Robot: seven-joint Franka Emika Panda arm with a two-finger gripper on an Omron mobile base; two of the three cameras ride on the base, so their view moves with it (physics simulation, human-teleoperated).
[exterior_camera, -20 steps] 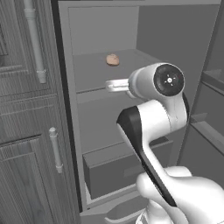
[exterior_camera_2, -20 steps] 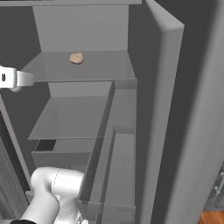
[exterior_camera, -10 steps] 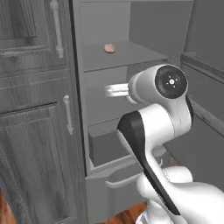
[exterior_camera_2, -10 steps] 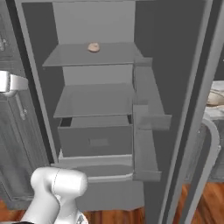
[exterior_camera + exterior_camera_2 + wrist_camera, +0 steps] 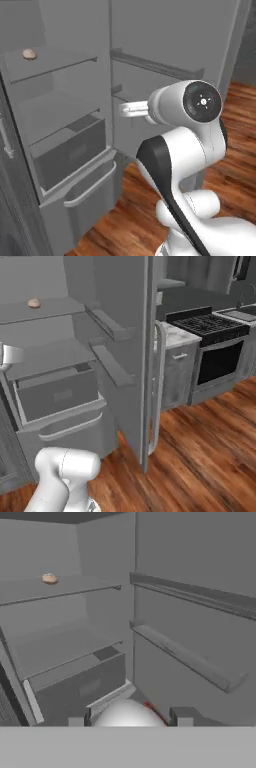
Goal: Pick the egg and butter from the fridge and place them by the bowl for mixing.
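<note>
Nothing sits between the fingers; grey fridge [image 5: 75, 150] stands open.

A small round tan-brown lump [image 5: 29, 54] sits alone on a flat grey upper shelf, towards its left end; what it is exactly is hard to tell at this size. To the right, a reddish-brown wood-plank floor [image 5: 200, 456] stretches across the room. Against the far wall stands a black gas stove with a dark oven door [image 5: 215, 351], its burner grates on top. Just beside it on the left is a grey base cabinet with a pale speckled countertop [image 5: 176, 363], and a long pale bar handle [image 5: 159, 391] runs upright in front.
</note>
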